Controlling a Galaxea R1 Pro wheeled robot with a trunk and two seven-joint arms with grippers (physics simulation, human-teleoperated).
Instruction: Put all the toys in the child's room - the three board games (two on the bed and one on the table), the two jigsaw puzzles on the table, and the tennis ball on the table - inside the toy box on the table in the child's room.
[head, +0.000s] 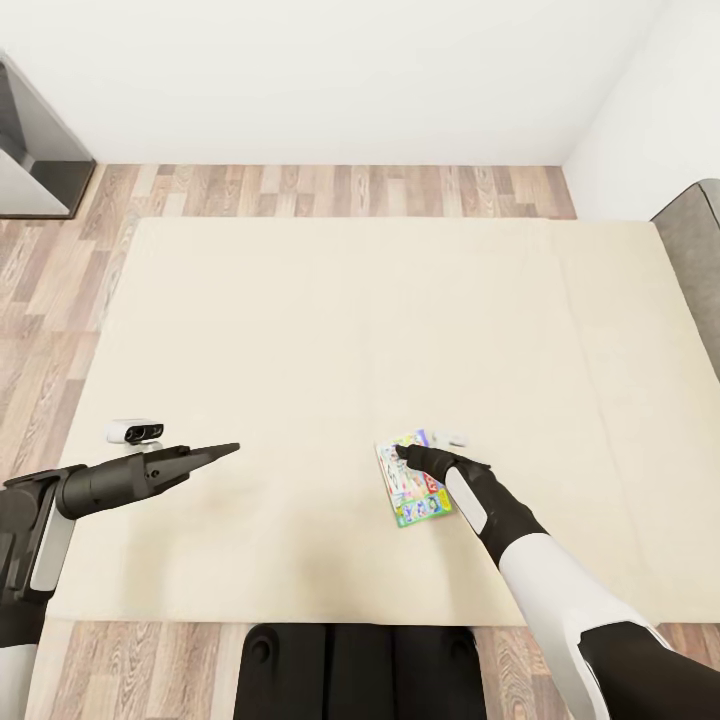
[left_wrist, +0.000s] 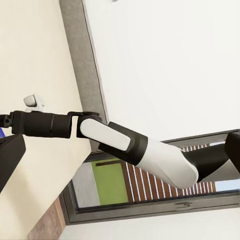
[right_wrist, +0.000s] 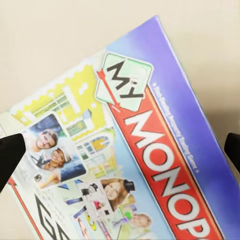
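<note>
On the beige mattress of the bed (head: 300, 330), near its front edge, lies a colourful "My Monopoly" board game (head: 418, 500). My right gripper (head: 408, 455) hovers over the box's far end, open. In the right wrist view the Monopoly box (right_wrist: 130, 150) spans the space between the two black fingertips (right_wrist: 10, 157), which stand wide apart and clear of it. My left gripper (head: 228, 450) is open and holds nothing; it hangs over bare mattress well to the left of the box. Its dark fingertips (left_wrist: 9, 160) frame a view of my right arm (left_wrist: 125, 145).
The grey headboard (head: 695, 240) borders the bed on the right. Wood-plank floor (head: 330, 190) runs beyond the bed to a white wall, with dark furniture (head: 35, 150) at far left. My base (head: 360, 670) touches the bed's front edge. A dark-framed window (left_wrist: 150, 200) appears in the left wrist view.
</note>
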